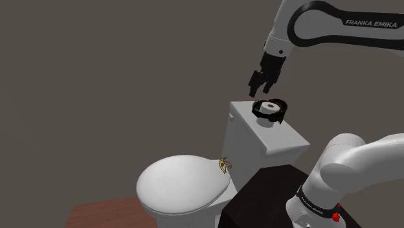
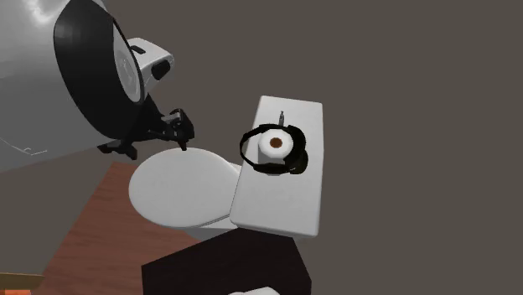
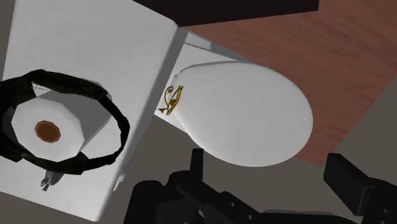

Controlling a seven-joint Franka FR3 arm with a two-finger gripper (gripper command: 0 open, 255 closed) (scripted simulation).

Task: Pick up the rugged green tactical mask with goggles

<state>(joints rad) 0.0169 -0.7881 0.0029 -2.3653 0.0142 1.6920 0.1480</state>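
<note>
The mask (image 1: 280, 114) is a dark, almost black ring of straps and goggles lying on the white toilet tank lid (image 1: 275, 137). It encircles a white toilet paper roll (image 1: 270, 106). My gripper (image 1: 259, 89) hangs open high on the bowl side, well off the tank and the mask, touching nothing. From the second exterior view the mask (image 2: 295, 161) lies on the tank lid (image 2: 281, 205), with the gripper (image 2: 179, 135) to its left. In the wrist view the mask strap (image 3: 118, 129) and the roll (image 3: 52, 125) lie off to one side of the gripper (image 3: 270, 184).
The closed white toilet lid (image 1: 181, 184) lies in front of the tank, with a small gold ornament (image 1: 224, 166) at its rear edge. A small flush button (image 2: 282, 115) stands on the tank lid. The dark stand (image 1: 259, 194) sits beside the toilet. Reddish wooden floor (image 3: 331, 57) lies below.
</note>
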